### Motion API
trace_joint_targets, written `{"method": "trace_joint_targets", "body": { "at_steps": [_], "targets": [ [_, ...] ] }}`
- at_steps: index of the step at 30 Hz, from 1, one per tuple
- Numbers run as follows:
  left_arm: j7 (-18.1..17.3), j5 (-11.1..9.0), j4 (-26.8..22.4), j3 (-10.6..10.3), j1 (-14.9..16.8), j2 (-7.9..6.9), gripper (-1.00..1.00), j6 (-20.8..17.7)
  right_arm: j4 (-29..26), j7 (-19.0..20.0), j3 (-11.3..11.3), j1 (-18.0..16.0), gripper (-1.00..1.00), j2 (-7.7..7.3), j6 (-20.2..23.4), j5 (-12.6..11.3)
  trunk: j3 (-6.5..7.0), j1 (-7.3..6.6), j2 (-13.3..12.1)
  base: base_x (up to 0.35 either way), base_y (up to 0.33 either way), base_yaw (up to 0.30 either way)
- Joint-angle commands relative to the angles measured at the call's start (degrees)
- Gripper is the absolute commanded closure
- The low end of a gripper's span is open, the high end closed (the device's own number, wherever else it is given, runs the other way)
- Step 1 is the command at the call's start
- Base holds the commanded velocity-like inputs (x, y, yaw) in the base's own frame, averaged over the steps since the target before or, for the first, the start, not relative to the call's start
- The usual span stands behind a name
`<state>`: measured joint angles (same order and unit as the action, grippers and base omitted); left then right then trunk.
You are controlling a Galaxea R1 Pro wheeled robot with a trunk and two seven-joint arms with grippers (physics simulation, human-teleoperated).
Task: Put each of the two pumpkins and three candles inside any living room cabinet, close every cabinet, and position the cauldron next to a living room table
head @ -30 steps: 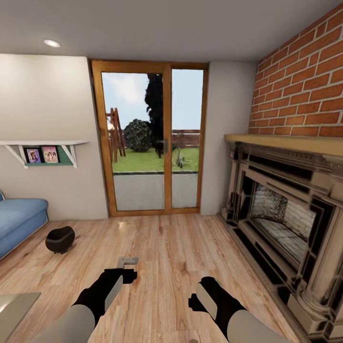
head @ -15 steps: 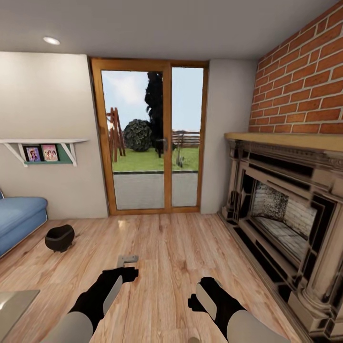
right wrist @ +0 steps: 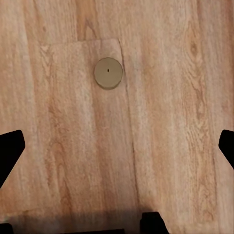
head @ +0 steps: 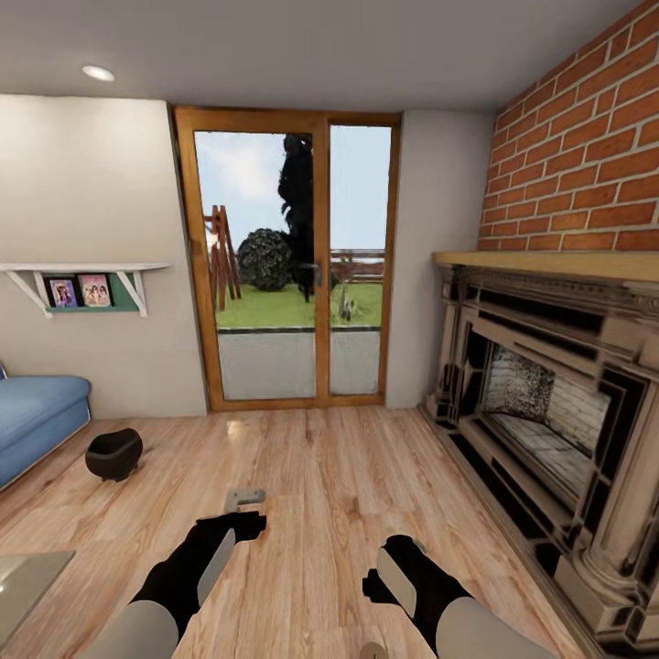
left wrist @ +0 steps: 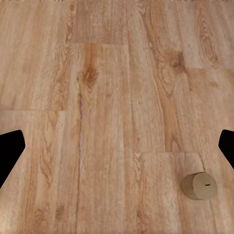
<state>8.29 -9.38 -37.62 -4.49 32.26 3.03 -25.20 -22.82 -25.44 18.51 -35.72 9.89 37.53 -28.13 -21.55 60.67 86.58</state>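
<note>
The black round cauldron (head: 113, 454) stands on the wood floor at the left, near the blue sofa. One candle (left wrist: 199, 185), a pale squat cylinder with a dark wick, sits on the floor below my arms, off to one side of my open left gripper (left wrist: 117, 148). The same candle (right wrist: 108, 73) lies ahead of my open right gripper (right wrist: 117, 148), and its top edge peeks in at the head view's bottom (head: 372, 651). Both grippers (head: 243, 513) (head: 373, 584) hang empty over bare floor. A corner of the glossy table (head: 23, 577) shows at the lower left. The pumpkins and the cabinet are out of view.
A blue sofa (head: 37, 416) runs along the left. A large ornate fireplace (head: 549, 430) under a brick wall fills the right side. A wood-framed glass door (head: 293, 265) is straight ahead, and a white wall shelf (head: 82, 279) hangs at the left. Open floor lies between them.
The whole picture has shifted slightly, so the camera has moved a little. Both arms keep the same pose and both grippers stay open.
</note>
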Motion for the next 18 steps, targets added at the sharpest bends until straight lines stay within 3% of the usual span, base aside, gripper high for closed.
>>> {"method": "trace_joint_targets", "body": {
  "at_steps": [1, 8, 18],
  "targets": [
    [0.5, -0.61, -0.4, -0.25, -0.12, -0.04, -1.0, -0.27, -0.07, -0.49, 0.46, -0.05, -1.0, -0.04, 0.18, -0.58, -0.26, 0.23, 0.46, 0.0, 0.0, 0.0],
    [0.5, -0.56, -8.52, -0.34, -4.42, -0.01, -1.0, -1.4, -0.03, -0.49, 0.47, -0.05, -1.0, 0.09, 0.18, -0.52, -1.51, 1.76, 3.26, 0.0, 0.0, 0.0],
    [0.5, -0.55, -11.21, -0.34, -5.67, -0.03, -1.0, -1.8, -0.03, -0.43, 0.56, -0.05, -1.0, 0.11, 0.18, -0.52, -3.31, 3.96, 7.28, 0.0, 0.0, 0.0]
  ]
}}
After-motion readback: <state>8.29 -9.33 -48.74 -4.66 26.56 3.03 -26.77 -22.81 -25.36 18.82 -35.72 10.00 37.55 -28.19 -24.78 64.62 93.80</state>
